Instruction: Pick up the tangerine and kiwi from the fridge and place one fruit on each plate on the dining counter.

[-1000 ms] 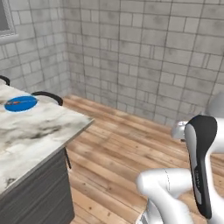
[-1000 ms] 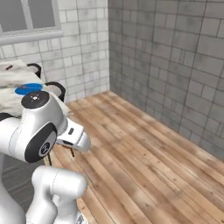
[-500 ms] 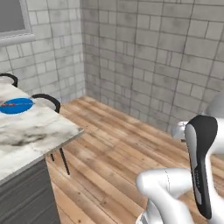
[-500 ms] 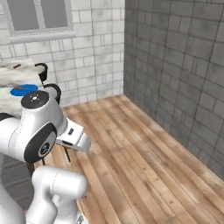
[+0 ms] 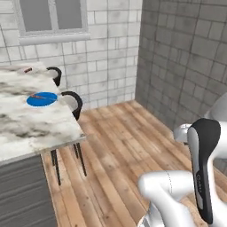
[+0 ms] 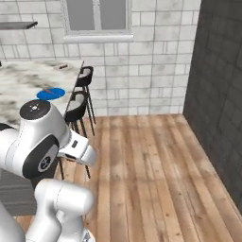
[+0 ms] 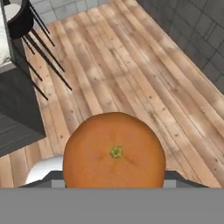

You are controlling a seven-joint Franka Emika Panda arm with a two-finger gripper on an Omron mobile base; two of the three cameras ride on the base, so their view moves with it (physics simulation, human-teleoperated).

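Note:
The tangerine (image 7: 114,151) is large and orange at the bottom middle of the hand view, stem dimple facing the camera, carried above the wooden floor. It sits where my gripper's fingers close, and it hides the fingertips. The dining counter (image 5: 17,128) with its veined marble top lies at the left of the left base view, and the bright blue plate (image 5: 42,98) rests on it near the right edge. In the right base view the counter (image 6: 19,87) and the blue plate (image 6: 51,93) show behind my arm. The kiwi and the fridge are out of view.
Two black stools (image 5: 73,101) (image 6: 79,100) stand along the counter's right side; one also shows in the hand view (image 7: 19,19). Bare wooden floor (image 5: 128,142) stretches to the grey brick walls and a window (image 6: 97,16).
The whole scene has slid sideways in both base views as the base turned: the window wall has come into view and the counter with the blue plate appears from a new angle.

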